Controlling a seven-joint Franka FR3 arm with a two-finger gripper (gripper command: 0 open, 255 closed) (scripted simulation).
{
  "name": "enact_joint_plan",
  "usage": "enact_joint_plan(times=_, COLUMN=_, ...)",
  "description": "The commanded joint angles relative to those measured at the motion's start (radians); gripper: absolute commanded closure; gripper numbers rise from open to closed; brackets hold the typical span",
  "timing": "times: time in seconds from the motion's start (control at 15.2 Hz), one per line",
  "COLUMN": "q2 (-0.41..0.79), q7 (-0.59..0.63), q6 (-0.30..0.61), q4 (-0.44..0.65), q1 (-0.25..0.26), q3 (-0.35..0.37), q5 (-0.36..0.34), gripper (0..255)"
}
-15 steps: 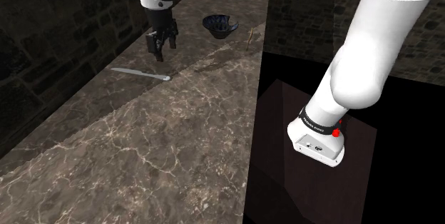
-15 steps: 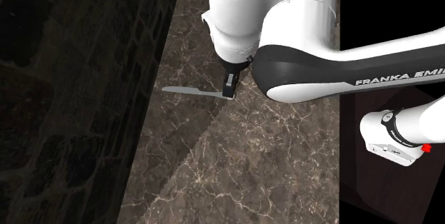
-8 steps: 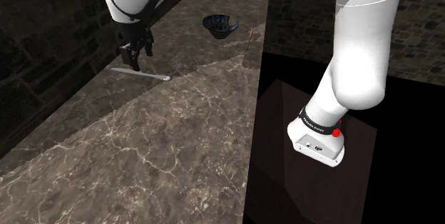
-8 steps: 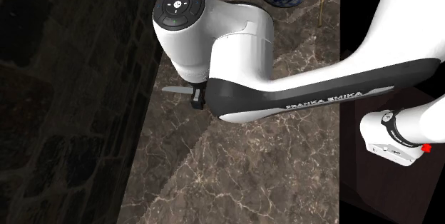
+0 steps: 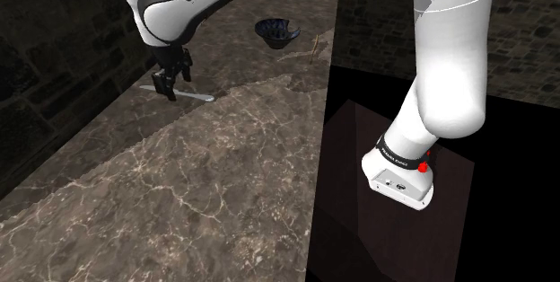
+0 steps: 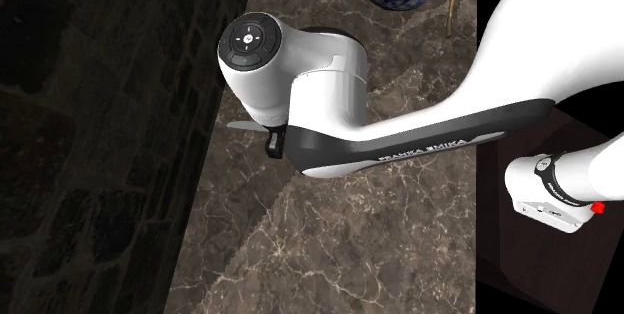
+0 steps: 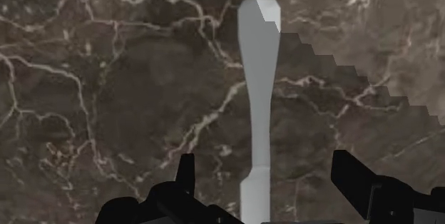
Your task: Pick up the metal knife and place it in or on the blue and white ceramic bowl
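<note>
Wrist view: grey knife lies flat on marble counter, long axis running through the spread-open gripper, rounded end pointing away.

Arm: white, rises from the stand at the shoulder view's lower right, arches over and comes down at upper left.
Gripper: black, pointing down, low over the knife, tips at or just above it.
Knife: pale grey, lying flat on the counter, partly hidden behind the gripper.
Counter: brown marbled stone with pale veins.
Bowl: dark blue, upright, well apart from the knife, farther along the counter.
Wall: dark stonework along the counter's left.
</note>
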Motion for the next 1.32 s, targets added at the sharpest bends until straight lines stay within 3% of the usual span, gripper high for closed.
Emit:
enact_joint_plan(times=0.0, q2=0.005, q7=0.000, q6=0.010, q4=-0.004, q1=-0.001, q3=-0.001, q5=-0.002, gripper=0)
enact_joint_plan(times=0.4, q2=0.005, q7=0.000, q6=0.010, q4=-0.004, q1=-0.001, q3=-0.001, q5=-0.002, gripper=0)
enact_joint_plan(times=0.46, q2=0.005, q7=0.000, q6=0.010, q4=-0.004, q1=-0.001, q3=-0.001, q5=-0.002, gripper=255)
enact_joint_plan(times=1.25, q2=-0.014, q7=-0.004, q6=-0.021, q4=0.009, q1=-0.002, q3=0.002, q5=0.004, gripper=255)
